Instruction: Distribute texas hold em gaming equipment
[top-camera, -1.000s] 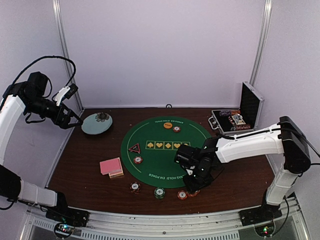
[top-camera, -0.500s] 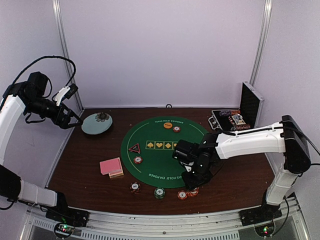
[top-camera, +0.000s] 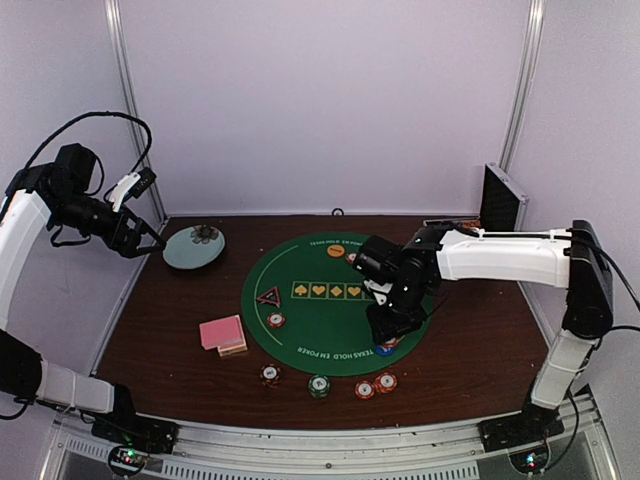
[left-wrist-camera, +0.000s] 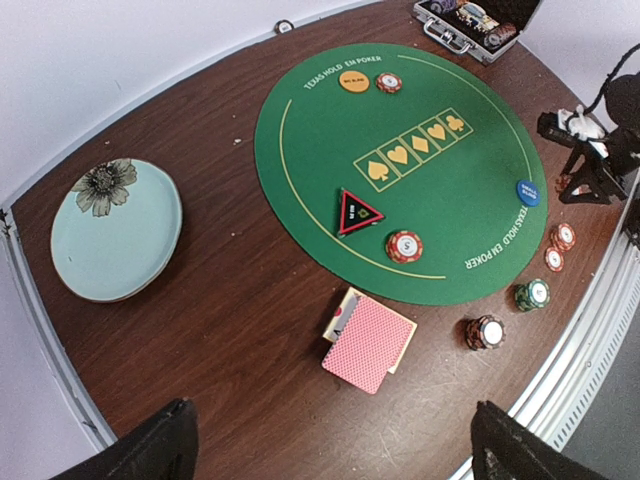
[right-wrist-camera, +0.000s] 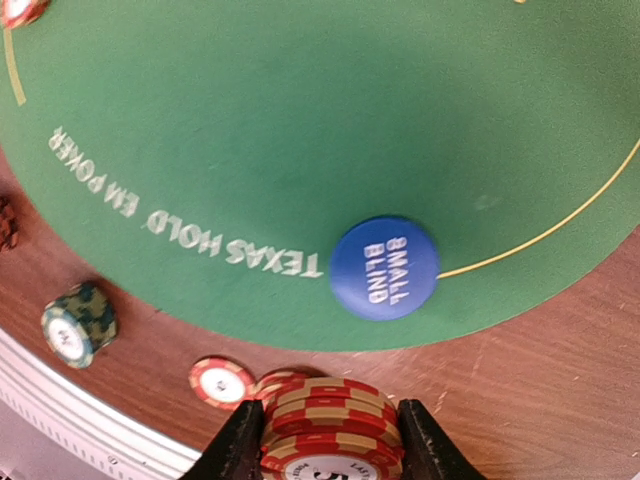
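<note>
My right gripper (top-camera: 384, 334) is shut on a stack of red striped poker chips (right-wrist-camera: 330, 430), held above the near right edge of the green mat (top-camera: 300, 345). The blue disc (right-wrist-camera: 384, 267) lies on the mat just under it. Two red chips (top-camera: 375, 385), a green chip (top-camera: 318, 385) and a dark chip (top-camera: 270, 374) lie on the wood by the near edge. The pink-backed cards (top-camera: 222, 333), triangle marker (top-camera: 268, 296), orange disc (top-camera: 336, 251) and two more red chips (top-camera: 276, 320) lie further left and back. My left gripper (top-camera: 148, 240) is open and empty, high at the far left.
The pale blue plate (top-camera: 194, 247) sits at the back left near my left gripper. The aluminium case (top-camera: 500, 195) stands open at the back right, partly hidden by my right arm. The table's metal front rail (top-camera: 330, 450) runs close to the loose chips.
My right gripper has risen from the wood beside the two red chips and moved back over the mat's edge, carrying the red chip stack. The left arm has not moved.
</note>
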